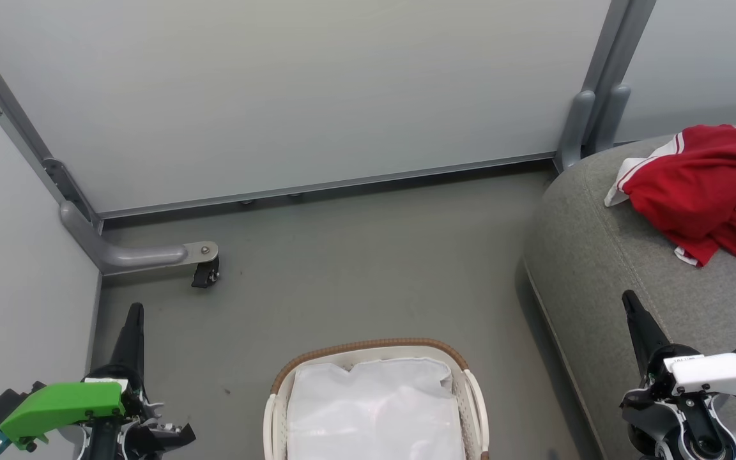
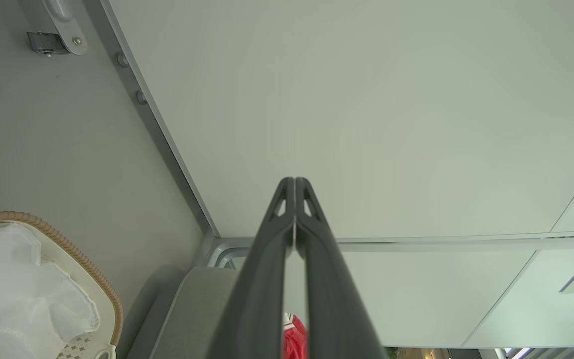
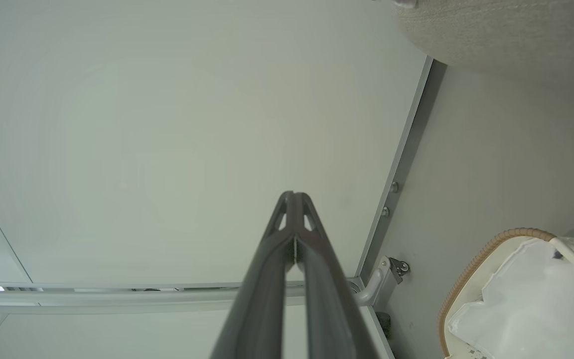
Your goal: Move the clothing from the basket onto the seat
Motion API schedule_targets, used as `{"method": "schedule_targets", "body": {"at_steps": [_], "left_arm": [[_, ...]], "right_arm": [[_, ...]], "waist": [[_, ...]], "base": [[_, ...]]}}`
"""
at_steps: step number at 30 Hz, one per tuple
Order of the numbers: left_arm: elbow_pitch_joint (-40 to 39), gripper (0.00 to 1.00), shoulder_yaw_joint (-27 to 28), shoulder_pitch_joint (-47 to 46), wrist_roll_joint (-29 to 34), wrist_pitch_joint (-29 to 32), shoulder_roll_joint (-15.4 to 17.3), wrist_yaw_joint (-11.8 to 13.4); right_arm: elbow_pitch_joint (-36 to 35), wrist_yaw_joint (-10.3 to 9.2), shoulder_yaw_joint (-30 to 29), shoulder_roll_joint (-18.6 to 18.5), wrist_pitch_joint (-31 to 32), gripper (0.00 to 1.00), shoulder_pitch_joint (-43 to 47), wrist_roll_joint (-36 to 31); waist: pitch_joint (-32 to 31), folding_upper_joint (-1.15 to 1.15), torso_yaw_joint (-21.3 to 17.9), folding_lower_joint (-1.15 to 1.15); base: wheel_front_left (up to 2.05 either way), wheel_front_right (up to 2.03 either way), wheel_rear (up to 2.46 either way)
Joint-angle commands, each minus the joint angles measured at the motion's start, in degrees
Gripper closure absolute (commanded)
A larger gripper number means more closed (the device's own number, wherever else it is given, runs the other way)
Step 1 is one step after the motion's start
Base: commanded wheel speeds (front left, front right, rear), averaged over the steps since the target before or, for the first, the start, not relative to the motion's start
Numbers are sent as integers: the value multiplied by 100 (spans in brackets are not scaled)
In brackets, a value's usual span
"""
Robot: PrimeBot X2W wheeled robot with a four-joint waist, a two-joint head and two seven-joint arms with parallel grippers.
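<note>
Red clothing with white stripes lies bunched on the grey seat at the right; a sliver of the clothing shows between the left fingers in the left wrist view. The white basket with its brown woven rim stands on the floor at bottom centre, and only a white fabric liner is visible inside. My left gripper is shut at the lower left, left of the basket. Over the seat's front edge at the lower right, my right gripper is also shut. Both hold nothing.
Pale partition panels close off the back and left. A grey metal foot with a black caster sticks out onto the floor at the left. A grey post stands behind the seat. Grey floor lies between basket and panels.
</note>
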Motion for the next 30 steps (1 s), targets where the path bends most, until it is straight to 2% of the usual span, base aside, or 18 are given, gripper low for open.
{"method": "schedule_targets", "body": {"at_steps": [1,10,30], "left_arm": [[-35,100,32,-108,-106,33,31,-34],[-48,100,116,-124,-387,121,26,-60],[-41,100,130,-110,-362,142,9,-59]], "right_arm": [[-33,-3,-20,-35,30,100,-84,115],[-49,-4,-43,-38,119,100,-80,452],[-47,-4,-40,-37,119,100,-76,447]], "waist": [[0,0,-6,0],[-3,0,-42,0],[-3,0,-44,0]], "base": [[0,0,0],[0,0,0],[0,0,0]]}}
